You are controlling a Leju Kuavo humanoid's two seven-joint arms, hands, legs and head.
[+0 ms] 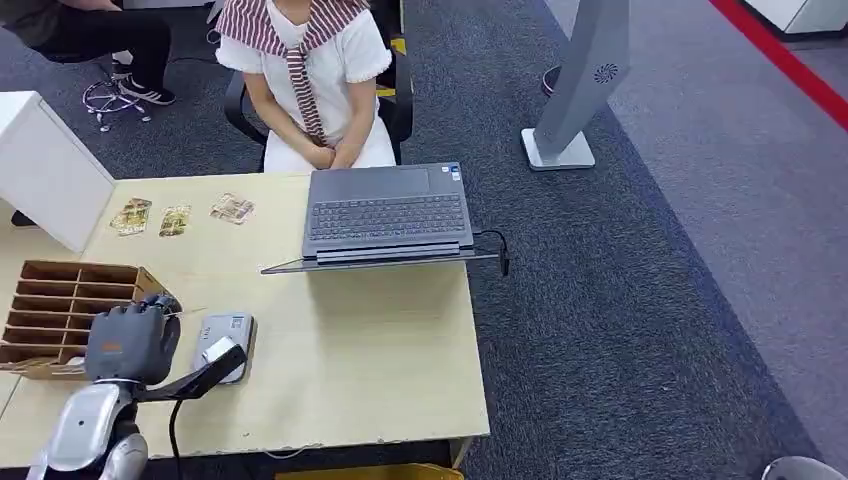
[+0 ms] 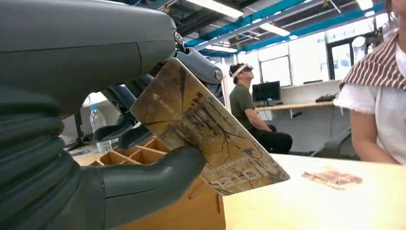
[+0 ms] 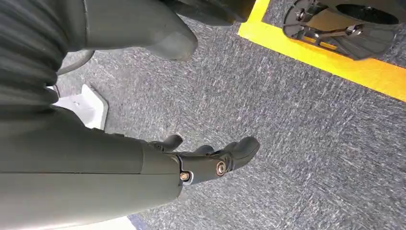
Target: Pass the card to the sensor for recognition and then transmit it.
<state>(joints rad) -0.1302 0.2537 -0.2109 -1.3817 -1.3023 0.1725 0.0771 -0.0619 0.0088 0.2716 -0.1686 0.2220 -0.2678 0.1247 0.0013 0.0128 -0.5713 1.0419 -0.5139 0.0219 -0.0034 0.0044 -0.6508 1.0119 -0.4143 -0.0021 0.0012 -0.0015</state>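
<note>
My left hand [image 1: 130,342] hovers over the near left part of the table, beside the wooden sorting box [image 1: 60,300]. It pinches a brown picture card [image 2: 206,132] between thumb and fingers, and the card is tilted edge-up. The grey card sensor [image 1: 226,343] lies flat on the table just right of that hand, with a dark cable stem across it. Three more cards [image 1: 174,220] lie in a row on the far left of the table. My right hand [image 3: 182,167] hangs over the carpet, its fingers loosely apart and holding nothing.
An open laptop [image 1: 388,215] sits at the table's far right, and a seated person [image 1: 315,80] faces it with both hands in the lap. A white box [image 1: 45,165] stands at the far left.
</note>
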